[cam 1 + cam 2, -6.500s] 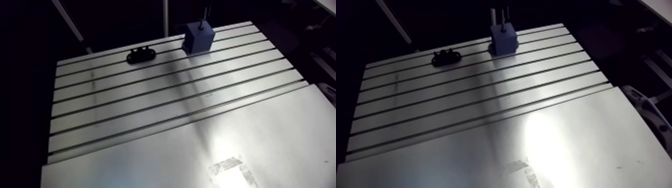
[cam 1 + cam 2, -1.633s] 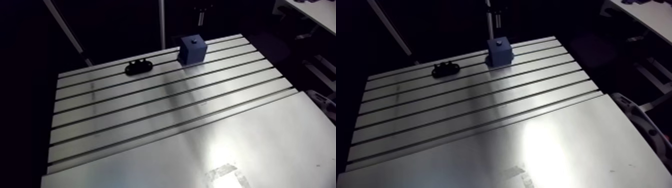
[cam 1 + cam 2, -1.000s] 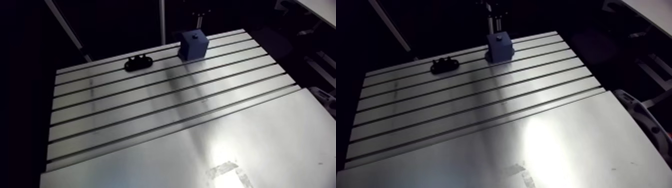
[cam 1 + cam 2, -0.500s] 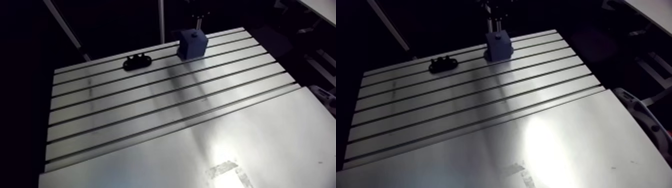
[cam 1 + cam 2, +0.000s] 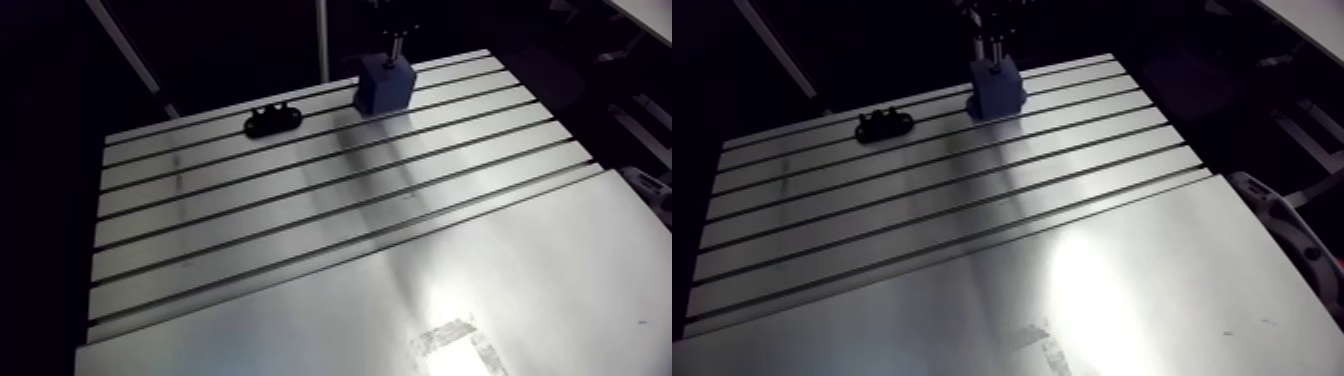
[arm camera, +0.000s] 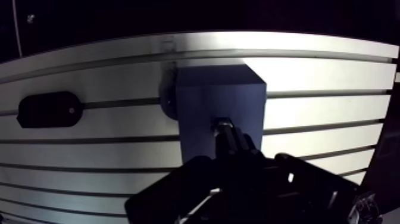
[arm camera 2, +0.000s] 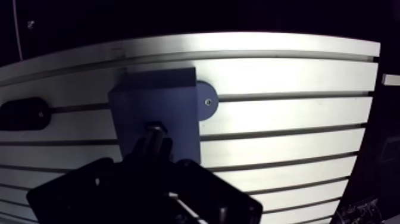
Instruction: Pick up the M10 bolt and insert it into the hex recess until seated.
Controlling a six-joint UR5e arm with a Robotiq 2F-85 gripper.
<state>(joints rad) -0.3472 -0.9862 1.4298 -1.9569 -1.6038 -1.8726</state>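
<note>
Steel, to judge by its pale sheen: the M10 bolt (image 6: pixel 223 128) pokes out of the dark hand (image 6: pixel 236 150), which pinches it by the shank. Its free end hangs over the middle of the top face of the blue block (image 6: pixel 202 101). The block stands near the far edge of the slotted counter (image 5: pixel 300 200), well apart from a black fitting (image 5: pixel 272 120). The hex recess itself is hidden behind the bolt's end, and I cannot tell whether the bolt touches the block yet.

The bolt should handle as stiff and dense for its size, with nothing fragile about it. Smooth metal can slip or tilt in the pads, though. The best hold is square across the shank, clear of the end that must enter, so it goes down upright with its flats free to find the recess.
</note>
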